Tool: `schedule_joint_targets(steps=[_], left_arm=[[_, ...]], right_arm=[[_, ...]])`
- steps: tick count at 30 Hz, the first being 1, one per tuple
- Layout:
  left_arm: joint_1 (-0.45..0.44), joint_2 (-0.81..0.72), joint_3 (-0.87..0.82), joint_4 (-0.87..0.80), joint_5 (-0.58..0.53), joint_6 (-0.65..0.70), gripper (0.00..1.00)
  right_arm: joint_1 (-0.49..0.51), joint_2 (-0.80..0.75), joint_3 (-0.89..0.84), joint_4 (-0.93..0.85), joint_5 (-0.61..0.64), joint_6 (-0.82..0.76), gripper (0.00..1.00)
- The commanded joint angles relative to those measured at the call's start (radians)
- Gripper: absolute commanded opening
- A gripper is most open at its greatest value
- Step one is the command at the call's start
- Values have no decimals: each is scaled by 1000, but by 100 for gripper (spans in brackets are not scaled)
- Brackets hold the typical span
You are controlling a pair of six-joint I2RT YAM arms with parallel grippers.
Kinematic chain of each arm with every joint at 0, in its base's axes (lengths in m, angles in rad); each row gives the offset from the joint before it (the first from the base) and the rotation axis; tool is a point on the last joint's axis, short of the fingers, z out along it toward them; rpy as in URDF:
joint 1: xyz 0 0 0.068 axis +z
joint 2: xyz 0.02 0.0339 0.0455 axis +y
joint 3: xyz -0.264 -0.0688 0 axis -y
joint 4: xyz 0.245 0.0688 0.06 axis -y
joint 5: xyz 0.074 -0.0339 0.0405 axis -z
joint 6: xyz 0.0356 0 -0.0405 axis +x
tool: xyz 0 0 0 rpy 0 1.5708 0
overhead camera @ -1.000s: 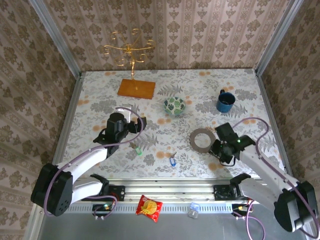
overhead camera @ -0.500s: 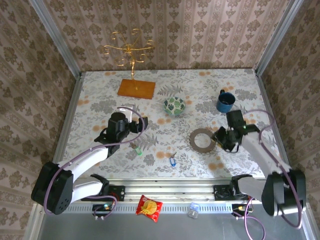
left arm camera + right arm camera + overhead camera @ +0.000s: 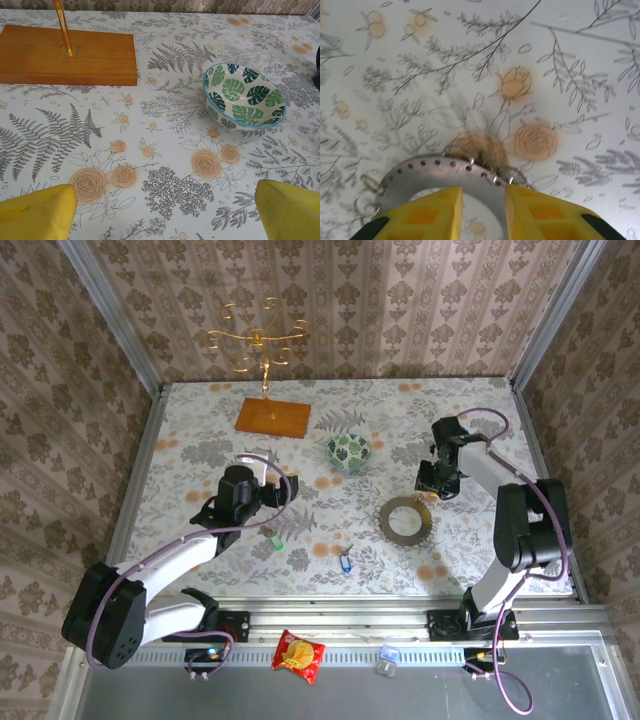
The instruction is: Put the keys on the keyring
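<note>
- Currently the right hand (image 3: pixel 483 192) hangs low over the far rim of the keyring (image 3: pixel 420 172). Its yellow fingers (image 3: pixel 432 212) are drawn close, with the ring's perforated band showing in the gap. Whether they pinch the metal or merely hover above it, I cannot tell.
- From above, the keyring (image 3: pixel 387 520) shows right of centre on the counter (image 3: pixel 200 430), near that hand (image 3: pixel 437 483).
- The green key (image 3: pixel 277 539) and the blue key (image 3: pixel 346 562) lie on the counter nearer the arm bases, apart from each other and from the ring.
- The left hand (image 3: pixel 162 200) is spread wide and grasps nothing, aimed towards the leaf-patterned bowl (image 3: pixel 245 97).
- The step in hand is probably securing the ring. Done well, that means taking the flat band by one edge, clear of the small wire loops (image 3: pixel 457 149), and holding it level.
- Next, the left hand could fetch the green key, the nearer one, by its plastic head so the hole is free.
</note>
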Motion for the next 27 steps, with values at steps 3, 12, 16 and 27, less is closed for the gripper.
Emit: schedule_joint_targets(steps=[3,12,16,27], left_arm=[[-11,-3,33,-1,-14,16,92],[-13,3,40,-1,-18,19,93],[-13,6,39,-2,-20,15,92],[-14,16,54,-21,-21,13,92]], right_arm=[[-10,75,65,-54,70,-68,29],[-11,137,86,-57,-6,-84,26],[-11,151,87,-56,-31,-92,25],[-7,171,92,-59,-69,-111,17]])
